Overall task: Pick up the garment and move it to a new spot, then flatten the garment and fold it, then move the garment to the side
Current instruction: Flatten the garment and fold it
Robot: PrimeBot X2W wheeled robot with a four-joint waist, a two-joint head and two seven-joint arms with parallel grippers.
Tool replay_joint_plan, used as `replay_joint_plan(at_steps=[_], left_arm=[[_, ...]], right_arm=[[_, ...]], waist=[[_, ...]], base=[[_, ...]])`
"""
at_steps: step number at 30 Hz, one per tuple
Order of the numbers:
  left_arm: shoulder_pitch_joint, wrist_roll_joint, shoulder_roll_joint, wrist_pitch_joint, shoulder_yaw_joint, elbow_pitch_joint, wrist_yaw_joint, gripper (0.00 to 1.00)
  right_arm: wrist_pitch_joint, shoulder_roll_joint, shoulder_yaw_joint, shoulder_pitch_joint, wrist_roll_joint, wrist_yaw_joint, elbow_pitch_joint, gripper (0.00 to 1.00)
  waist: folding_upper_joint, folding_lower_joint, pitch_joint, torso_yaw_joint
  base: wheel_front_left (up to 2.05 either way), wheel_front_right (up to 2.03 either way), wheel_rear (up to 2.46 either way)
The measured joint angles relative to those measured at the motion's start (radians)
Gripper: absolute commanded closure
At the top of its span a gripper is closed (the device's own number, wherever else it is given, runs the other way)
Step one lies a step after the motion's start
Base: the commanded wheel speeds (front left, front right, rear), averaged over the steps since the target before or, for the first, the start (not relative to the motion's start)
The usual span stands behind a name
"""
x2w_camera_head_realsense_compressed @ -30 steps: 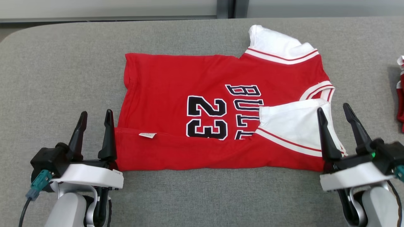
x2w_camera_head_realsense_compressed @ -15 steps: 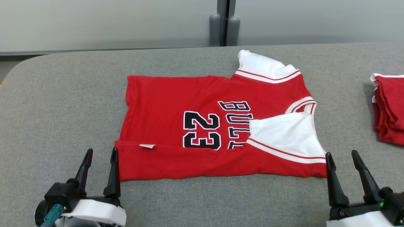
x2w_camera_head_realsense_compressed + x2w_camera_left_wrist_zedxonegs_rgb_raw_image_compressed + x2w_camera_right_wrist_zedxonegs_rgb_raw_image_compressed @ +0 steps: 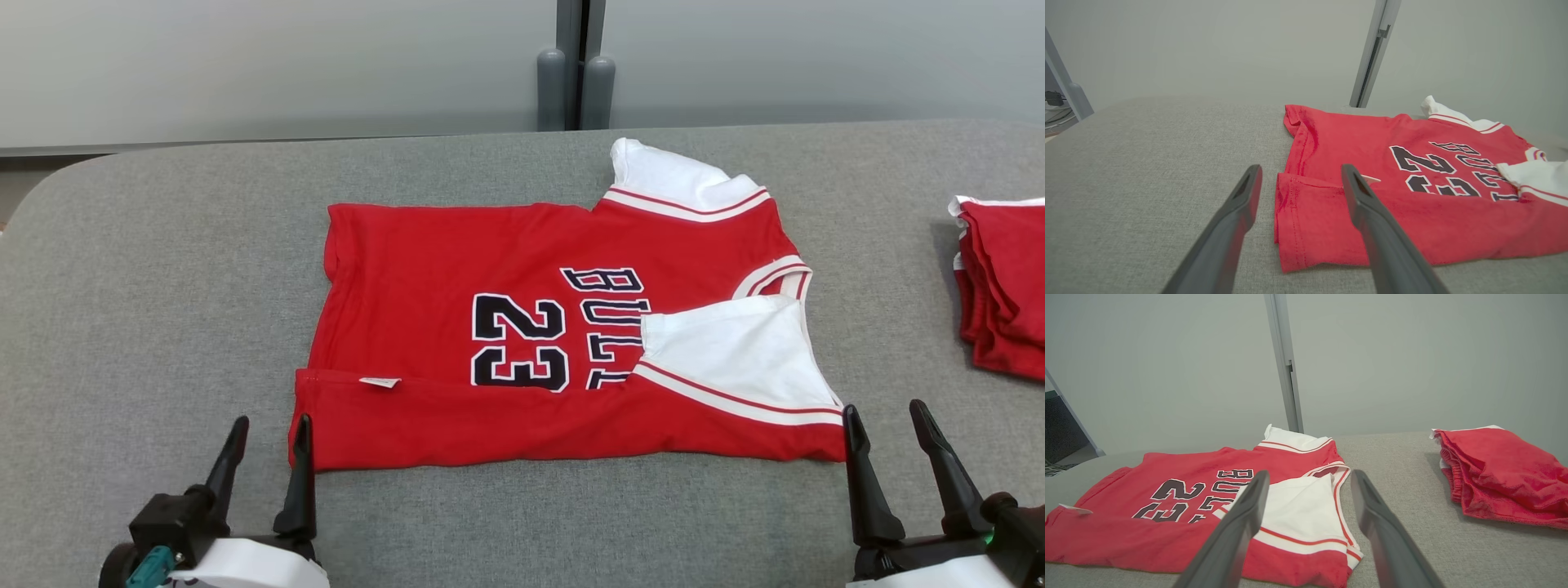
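A red jersey with white sleeves and a black "23" lies flat on the grey table, its near long edge folded over toward the middle. The same jersey fills the right of the left wrist view, and the jersey shows at the left of the right wrist view. My left gripper stands open just off the near left corner of the fold, holding nothing. My right gripper is open beside the near right corner, also with nothing between its fingers.
A folded pile of red garments sits at the table's right edge, the pile also visible in the right wrist view. The grey padded table has bare room to the left. A wall with a vertical post stands behind.
Both grippers have drawn back from the jersey's near edge toward me, now clear of the cloth. The head camera tilted up, bringing the wall and red pile into view.
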Motion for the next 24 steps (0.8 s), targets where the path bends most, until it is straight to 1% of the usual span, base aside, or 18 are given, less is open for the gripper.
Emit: replay_joint_plan(at_steps=[4,7,12,16,20,24], left_arm=[[-0.004,-0.022,-0.011,0.027,-0.016,0.072,-0.015,0.0],[-0.02,-0.054,-0.019,0.052,-0.026,0.139,-0.027,0.0],[-0.055,-0.092,-0.025,0.051,-0.027,0.225,-0.041,0.0],[-0.095,-0.126,-0.028,0.041,-0.021,0.265,-0.052,0.0],[-0.124,-0.137,-0.025,0.033,-0.03,0.29,-0.061,0.0],[-0.146,-0.143,-0.02,0.027,-0.043,0.298,-0.066,0.0]], right_arm=[[0.013,0.0,-0.011,-0.004,0.01,0.0,0.043,0.0],[0.014,-0.004,-0.021,-0.018,0.016,0.0,0.118,0.0],[0.007,-0.004,-0.022,-0.069,0.031,0.0,0.258,0.0],[-0.006,0.003,-0.002,-0.134,0.065,0.0,0.345,0.0],[-0.013,0.002,0.011,-0.185,0.081,0.0,0.425,0.0],[-0.025,-0.004,0.03,-0.225,0.095,0.0,0.468,0.0]], waist=[[0.0,0.0,0.018,-0.003],[0.0,0.0,0.038,-0.003],[0.0,0.0,0.075,-0.002],[0.0,0.0,0.1,0.0],[0.0,0.0,0.119,0.001],[0.0,0.0,0.133,0.0]], base=[[0.0,0.0,0.0],[0.0,0.0,0.0],[0.0,0.0,0.0],[0.0,0.0,0.0],[0.0,0.0,0.0],[0.0,0.0,0.0]])
